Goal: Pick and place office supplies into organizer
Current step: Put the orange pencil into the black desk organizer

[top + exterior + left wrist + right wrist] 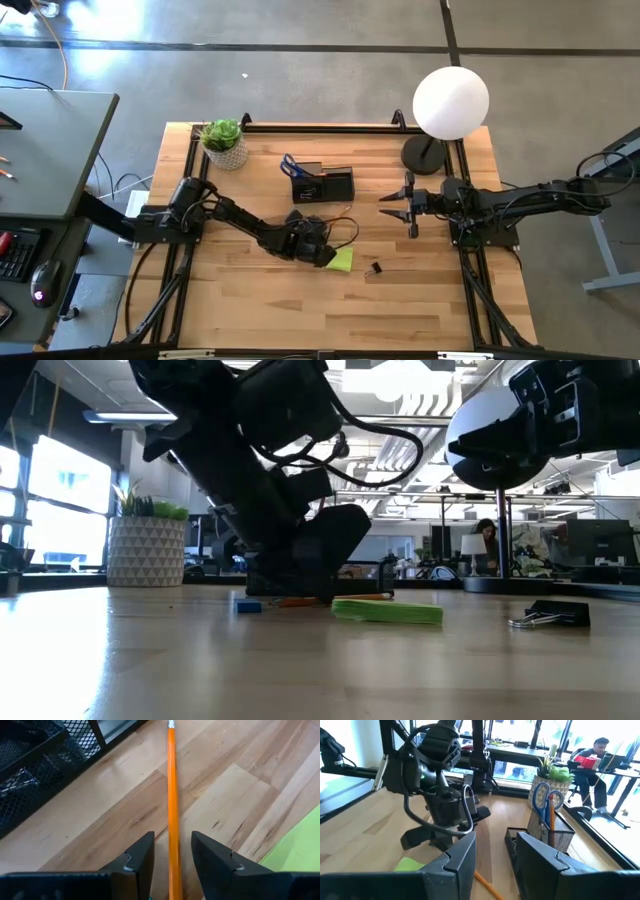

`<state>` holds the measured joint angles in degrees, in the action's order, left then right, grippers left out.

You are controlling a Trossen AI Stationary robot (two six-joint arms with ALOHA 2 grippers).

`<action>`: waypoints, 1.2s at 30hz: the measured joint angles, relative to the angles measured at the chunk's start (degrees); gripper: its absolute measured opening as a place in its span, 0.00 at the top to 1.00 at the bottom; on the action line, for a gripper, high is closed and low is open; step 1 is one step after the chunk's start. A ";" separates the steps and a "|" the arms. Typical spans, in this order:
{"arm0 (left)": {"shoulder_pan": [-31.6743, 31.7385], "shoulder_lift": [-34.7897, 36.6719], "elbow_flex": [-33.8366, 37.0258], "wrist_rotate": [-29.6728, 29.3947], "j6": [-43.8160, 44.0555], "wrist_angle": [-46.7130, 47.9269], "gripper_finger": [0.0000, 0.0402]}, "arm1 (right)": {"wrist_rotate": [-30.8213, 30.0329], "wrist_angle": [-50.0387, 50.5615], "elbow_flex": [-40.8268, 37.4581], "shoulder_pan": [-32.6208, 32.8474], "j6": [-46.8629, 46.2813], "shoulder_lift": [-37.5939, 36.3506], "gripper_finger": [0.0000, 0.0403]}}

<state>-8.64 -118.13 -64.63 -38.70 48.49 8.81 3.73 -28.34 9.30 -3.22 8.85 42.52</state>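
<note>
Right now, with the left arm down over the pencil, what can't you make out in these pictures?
- Pencil: left wrist view, both ends cut off by the picture's edge. The left gripper straddles it; contact cannot be told.
- Organizer: high view, contents too small; low view, hidden behind the left arm.
- Sticky notes: high view, partly covered by the left gripper.
- Binder clip: high view, too small for detail.
- Right gripper: waits open near the lamp base.

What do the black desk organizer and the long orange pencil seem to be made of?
Black desk organizer: probably metal wire mesh with a matte black coating; an open grid of thin strands shows. Long orange pencil: likely painted wood with a smooth, slightly glossy coat; a silver band, apparently metal, sits at its far end.
</note>
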 joint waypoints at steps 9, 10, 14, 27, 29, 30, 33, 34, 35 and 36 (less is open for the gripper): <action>0.04 0.11 0.42 0.89 -0.11 -0.62 0.71 | 0.20 0.24 0.00 0.00 -0.40 0.04 0.66; 0.07 0.13 0.42 1.20 -0.13 -0.64 0.71 | 0.20 0.24 0.00 0.00 -0.40 0.04 0.66; 0.00 0.13 0.47 1.75 -0.24 -1.23 0.77 | 0.20 0.24 0.00 0.00 -0.27 0.04 0.66; 0.07 0.11 0.47 4.38 -0.20 -1.96 0.92 | 0.17 0.40 0.00 0.00 0.05 0.04 0.66; 0.04 0.27 0.49 3.97 -0.20 -2.05 0.93 | 0.17 0.45 0.00 0.00 0.03 0.04 0.66; 0.02 0.33 0.49 3.86 -0.25 -2.26 0.95 | 0.17 0.44 0.00 0.00 0.03 0.04 0.66; -0.02 0.56 0.60 3.34 -1.40 -3.24 0.98 | 0.34 -0.32 0.00 -0.01 -1.73 0.07 0.66; 0.02 0.78 0.66 3.76 -1.71 -3.45 0.98 | 1.01 -1.50 0.00 -0.01 -2.80 0.07 0.66; 0.02 0.81 0.68 3.99 -1.84 -3.85 0.97 | 1.99 -2.96 0.00 -0.02 -3.80 0.04 0.66; 0.02 0.81 0.70 3.99 -2.10 -4.30 0.97 | 3.32 -4.27 0.00 -0.02 -4.85 0.04 0.66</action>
<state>-8.62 -117.32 -63.93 -34.71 46.39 4.51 7.04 -32.61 9.30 -3.25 4.00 42.57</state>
